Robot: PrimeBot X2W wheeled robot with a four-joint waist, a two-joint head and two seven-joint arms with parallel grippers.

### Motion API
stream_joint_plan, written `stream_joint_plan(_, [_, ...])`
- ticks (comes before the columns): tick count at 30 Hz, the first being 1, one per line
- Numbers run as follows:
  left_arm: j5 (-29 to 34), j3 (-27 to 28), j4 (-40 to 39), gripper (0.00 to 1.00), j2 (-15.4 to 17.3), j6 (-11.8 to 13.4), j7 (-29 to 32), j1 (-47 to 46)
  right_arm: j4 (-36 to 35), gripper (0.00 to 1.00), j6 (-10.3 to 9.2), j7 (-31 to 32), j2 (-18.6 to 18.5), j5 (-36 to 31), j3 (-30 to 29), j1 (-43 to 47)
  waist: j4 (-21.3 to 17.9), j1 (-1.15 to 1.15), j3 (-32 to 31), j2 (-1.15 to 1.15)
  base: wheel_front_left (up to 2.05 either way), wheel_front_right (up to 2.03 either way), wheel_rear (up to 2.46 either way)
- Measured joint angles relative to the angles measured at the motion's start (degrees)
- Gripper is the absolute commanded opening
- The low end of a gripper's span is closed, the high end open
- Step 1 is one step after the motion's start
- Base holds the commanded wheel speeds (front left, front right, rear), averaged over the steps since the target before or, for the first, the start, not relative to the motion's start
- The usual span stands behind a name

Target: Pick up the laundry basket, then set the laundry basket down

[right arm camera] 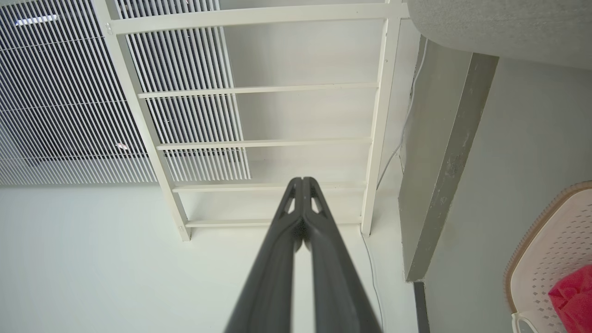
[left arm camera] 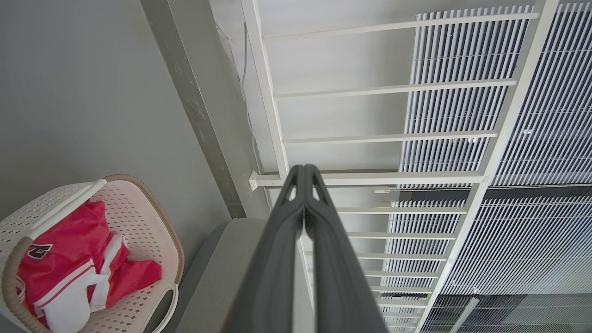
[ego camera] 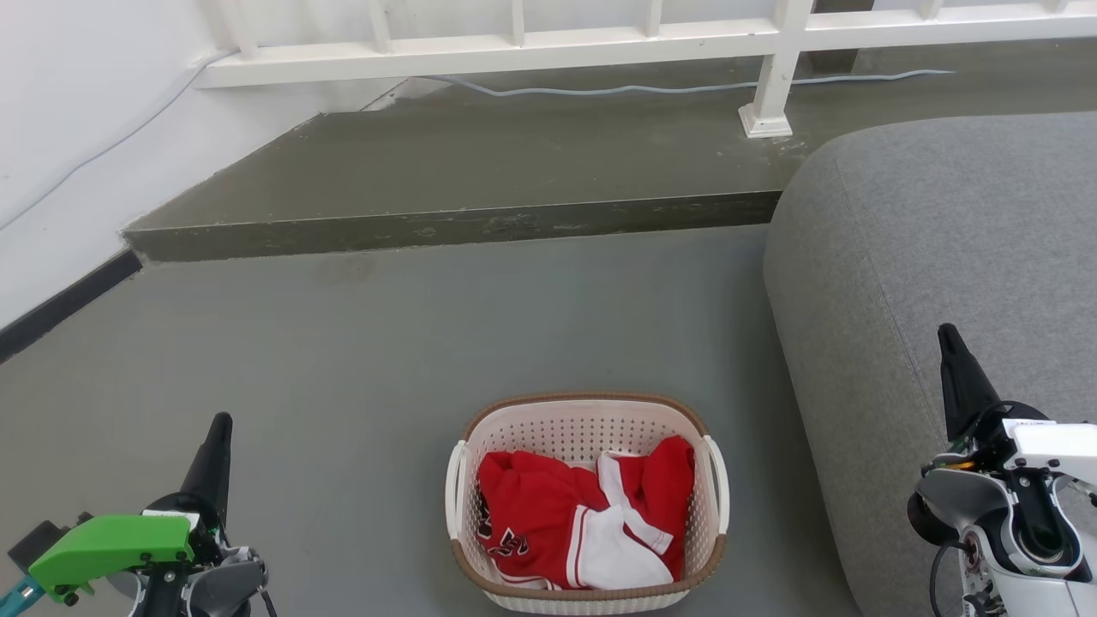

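Starting the pick-up, we are holding the left gripper (ego camera: 218, 426) lower left and the right gripper (ego camera: 950, 338) lower right, both pinched together, empty. The laundry basket (ego camera: 583, 428) is sitting bottom centre, untouched; next, we are judging, comes spreading the fingers and reaching its handles (ego camera: 453, 488).

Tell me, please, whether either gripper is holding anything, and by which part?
Nothing is held: the left gripper and right gripper are both shut and empty, clear of the laundry basket.

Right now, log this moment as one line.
laundry basket: on floor, untouched | left gripper: shut, apart | right gripper: shut, apart
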Motion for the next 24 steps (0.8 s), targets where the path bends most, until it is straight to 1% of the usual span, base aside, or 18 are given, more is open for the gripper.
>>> stream_joint_plan(24, [0.0, 0.0, 0.0, 0.0, 0.0, 0.0, 0.0, 0.0, 0.0, 0.0, 0.0, 0.0, 0.0, 0.0, -0.01, 0.01, 0.0, 0.0, 0.0, 0.0, 0.0, 0.0, 0.0])
